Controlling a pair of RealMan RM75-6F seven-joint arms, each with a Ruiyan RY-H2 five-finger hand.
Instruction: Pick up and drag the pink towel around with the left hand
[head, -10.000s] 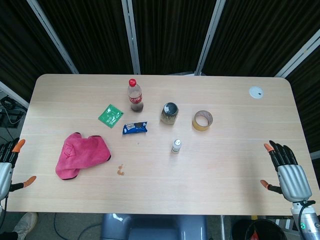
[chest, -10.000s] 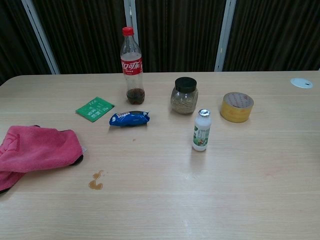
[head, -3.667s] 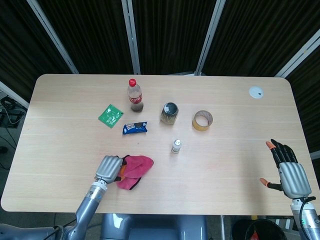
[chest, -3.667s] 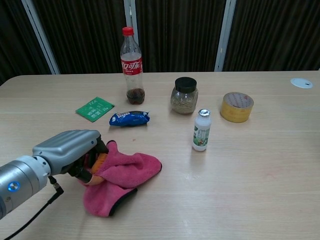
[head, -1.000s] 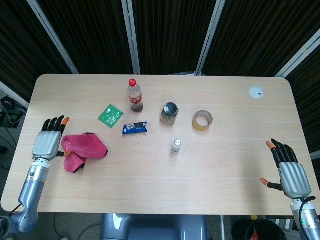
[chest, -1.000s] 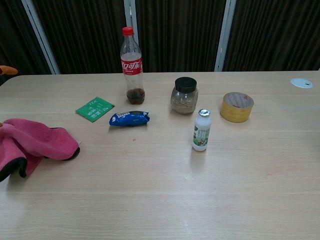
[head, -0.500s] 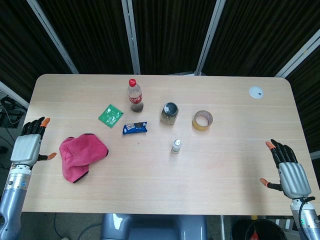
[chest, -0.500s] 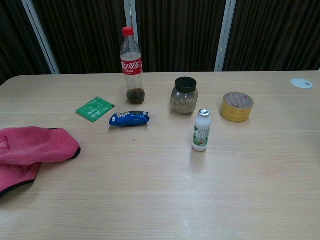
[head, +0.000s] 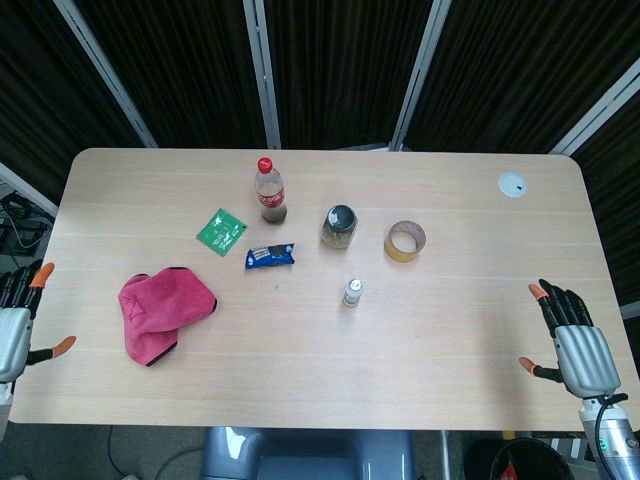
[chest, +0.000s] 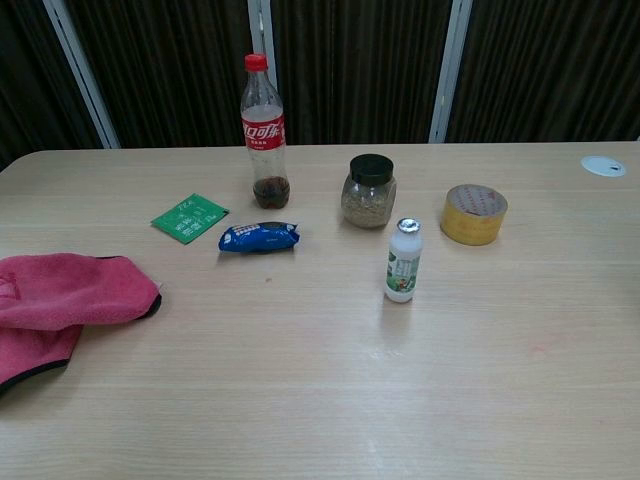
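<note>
The pink towel (head: 160, 313) lies crumpled on the left part of the table, folded over itself, and it shows again as the pink towel (chest: 65, 303) at the left edge of the chest view. My left hand (head: 14, 328) hangs off the table's left edge, fingers spread, holding nothing, well apart from the towel. My right hand (head: 574, 342) is over the table's right front corner, fingers spread and empty. Neither hand shows in the chest view.
On the table stand a cola bottle (head: 270, 191), a dark-lidded jar (head: 339, 227), a tape roll (head: 405, 241) and a small white bottle (head: 352, 292). A green packet (head: 221, 232) and a blue snack wrapper (head: 270, 256) lie right of the towel. A white disc (head: 512, 184) sits far right.
My left hand has let go of the towel and drawn back left, off the table edge. The towel has settled crumpled where it was let go. The right hand has stayed put.
</note>
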